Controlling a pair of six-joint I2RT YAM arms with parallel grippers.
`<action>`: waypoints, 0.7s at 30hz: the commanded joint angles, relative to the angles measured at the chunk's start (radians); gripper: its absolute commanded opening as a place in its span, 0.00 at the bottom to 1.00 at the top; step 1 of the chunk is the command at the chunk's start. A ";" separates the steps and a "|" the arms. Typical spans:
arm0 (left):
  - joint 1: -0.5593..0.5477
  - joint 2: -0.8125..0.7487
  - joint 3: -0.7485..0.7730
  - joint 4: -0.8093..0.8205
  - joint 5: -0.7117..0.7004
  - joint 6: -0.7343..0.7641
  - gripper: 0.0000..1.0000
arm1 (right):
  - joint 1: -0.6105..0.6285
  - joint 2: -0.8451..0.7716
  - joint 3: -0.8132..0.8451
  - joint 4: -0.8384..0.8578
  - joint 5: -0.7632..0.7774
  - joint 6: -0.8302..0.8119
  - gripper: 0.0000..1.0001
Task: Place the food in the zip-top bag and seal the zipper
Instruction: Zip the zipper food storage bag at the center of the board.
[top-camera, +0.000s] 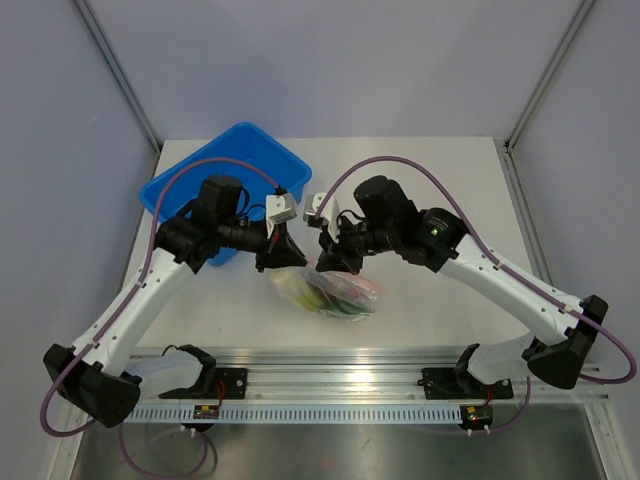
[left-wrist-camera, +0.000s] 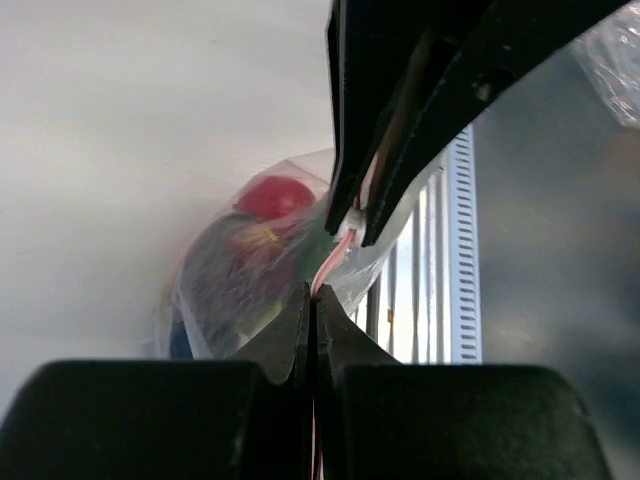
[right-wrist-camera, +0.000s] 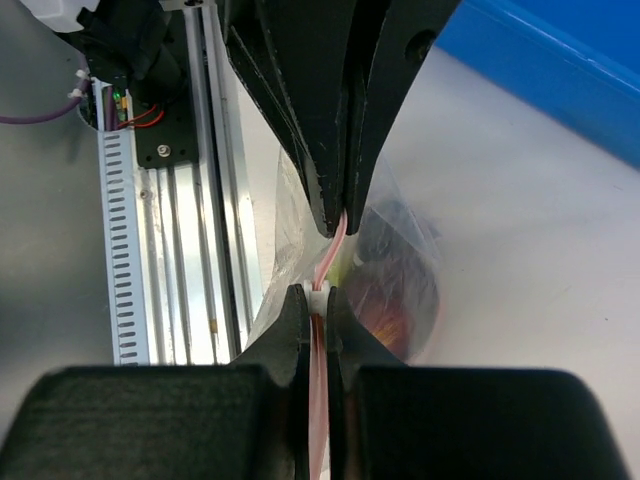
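The zip-top bag (top-camera: 328, 290) hangs between my two grippers just above the table, and the food (top-camera: 335, 295) shows through it as a mixed heap. A red round fruit (left-wrist-camera: 275, 197) lies near the top of that heap. My left gripper (top-camera: 283, 255) is shut on the pink zipper (left-wrist-camera: 338, 255). A short way along, my right gripper (top-camera: 335, 258) is shut on the same zipper (right-wrist-camera: 332, 250), with a small white piece (right-wrist-camera: 318, 297) pinched at its tips. In each wrist view the other gripper's closed tips hold the strip just ahead. Dark round pieces (right-wrist-camera: 395, 285) press against the bag wall.
A blue plastic bin (top-camera: 230, 175) stands at the back left, close behind my left arm. The aluminium rail (top-camera: 340, 385) with the arm bases runs along the near table edge, in front of the hanging bag. White tabletop (top-camera: 450, 180) lies to the right.
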 joint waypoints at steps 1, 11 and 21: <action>0.008 -0.054 -0.041 0.205 -0.233 -0.094 0.00 | 0.008 -0.049 0.011 0.008 0.022 -0.012 0.00; 0.057 -0.039 0.000 0.231 -0.270 -0.071 0.00 | 0.008 -0.137 -0.048 -0.053 0.144 -0.012 0.00; 0.149 -0.031 0.023 0.205 -0.205 -0.051 0.00 | 0.007 -0.292 -0.127 -0.114 0.309 0.012 0.00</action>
